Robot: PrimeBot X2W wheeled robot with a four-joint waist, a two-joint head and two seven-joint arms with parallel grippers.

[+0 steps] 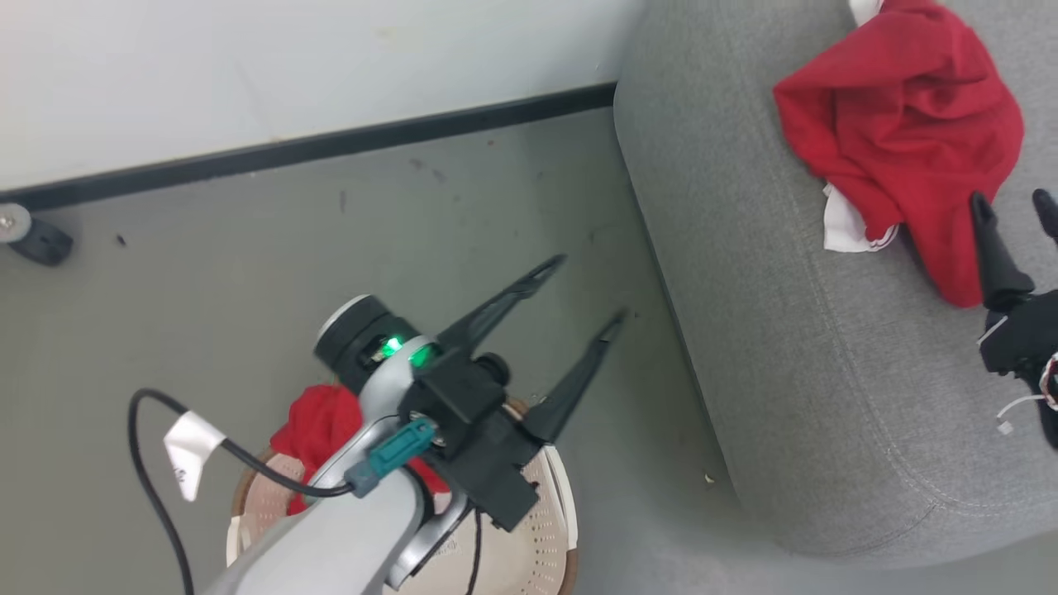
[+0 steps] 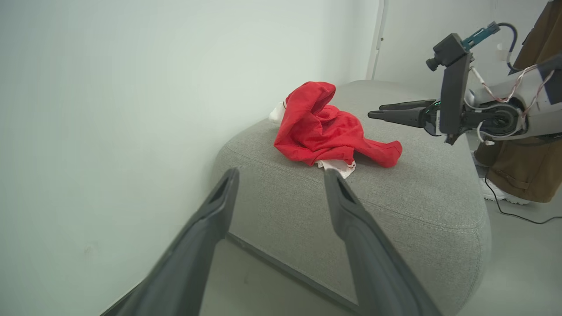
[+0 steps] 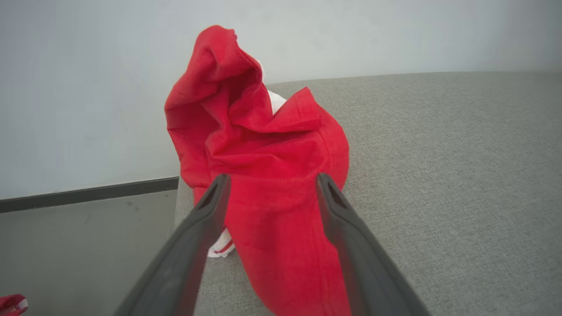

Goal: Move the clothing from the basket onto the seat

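As seen from head, basket [image 1: 541,537], clothing [image 1: 318,426] inside

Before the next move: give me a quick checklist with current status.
1. Right gripper open: ok.
2. Its fingers clear of the red garment: ok, a gap shows in the left wrist view.
3. That garment fully on the seat: ok.
4. Left gripper open over the floor between basket and seat: ok.
5. Basket empty: not ok, a second red garment lies in it.
6. Surroundings free: not ok, a person's leg stands beside the seat.
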